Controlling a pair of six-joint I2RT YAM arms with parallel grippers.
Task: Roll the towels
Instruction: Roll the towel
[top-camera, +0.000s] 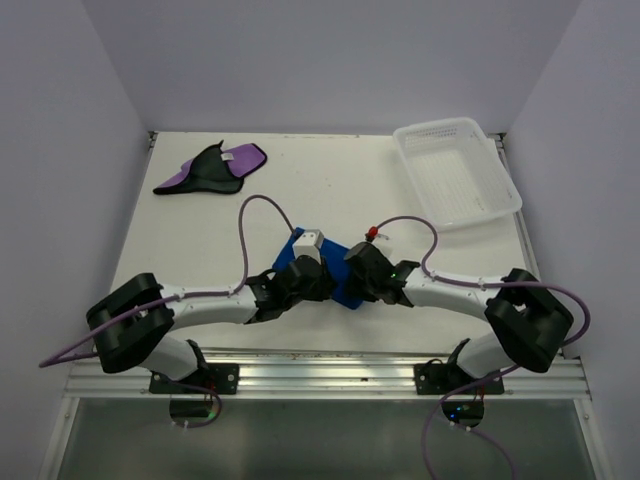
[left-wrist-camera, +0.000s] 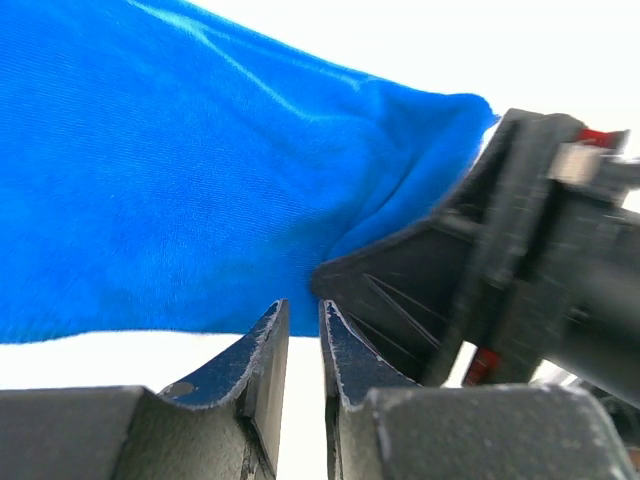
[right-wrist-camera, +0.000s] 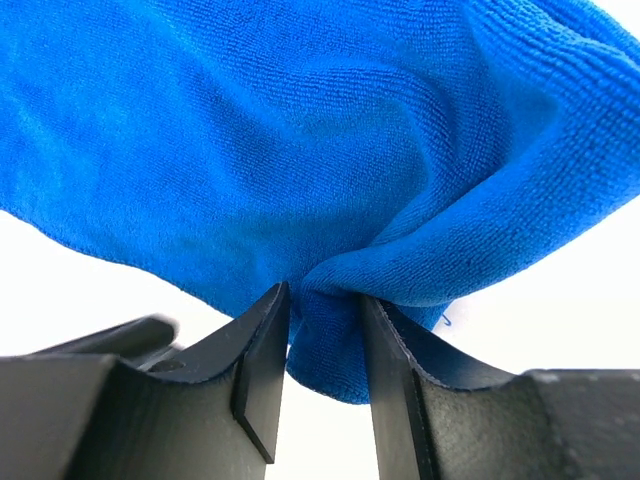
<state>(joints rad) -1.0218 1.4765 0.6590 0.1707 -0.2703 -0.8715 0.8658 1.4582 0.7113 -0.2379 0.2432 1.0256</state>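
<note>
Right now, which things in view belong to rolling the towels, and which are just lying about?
Part of the job: blue towel, pinched in the right hand, left hand at its edge; purple towel, far left, untouched.
Just lying about: white mesh basket, far right.

White plastic mesh basket (top-camera: 437, 124) at far right corner of white table (top-camera: 330, 180).
</note>
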